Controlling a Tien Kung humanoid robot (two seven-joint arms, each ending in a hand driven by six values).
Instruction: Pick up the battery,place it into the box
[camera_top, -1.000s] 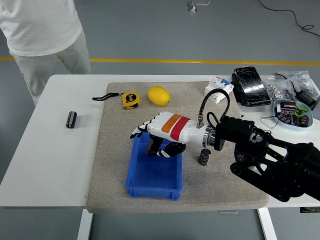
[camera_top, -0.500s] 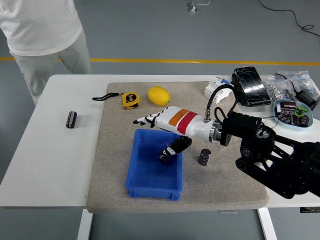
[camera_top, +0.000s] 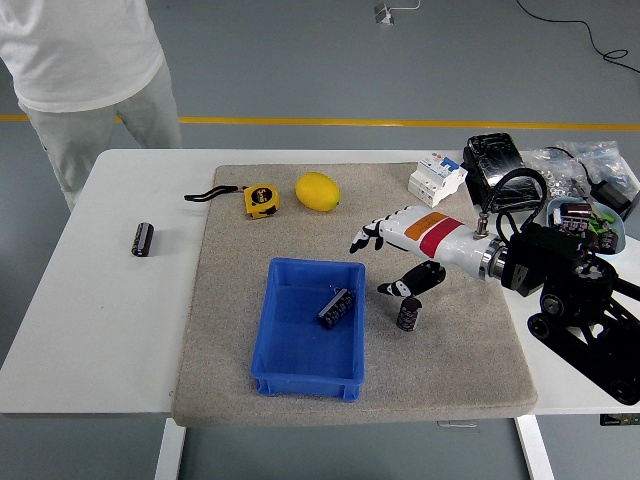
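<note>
A dark cylindrical battery (camera_top: 335, 307) lies on its side inside the blue box (camera_top: 284, 366), near its right wall. My right hand (camera_top: 392, 250) is open and empty, to the right of the box and above the mat. A second small dark cylinder (camera_top: 408, 313) stands upright on the mat just below the hand's thumb. Another battery (camera_top: 144, 239) lies on the bare table at the far left. The left arm is out of view.
A grey mat (camera_top: 440, 370) covers the table's middle. A yellow tape measure (camera_top: 262, 200) and a lemon (camera_top: 317, 190) lie at its back. A white block (camera_top: 437, 178), a black packet (camera_top: 501, 170) and a bowl of parts (camera_top: 583, 224) sit at right. A person (camera_top: 90, 70) stands at the far left.
My right hand opened over the box, left the battery lying inside it, and drew back to the right.
</note>
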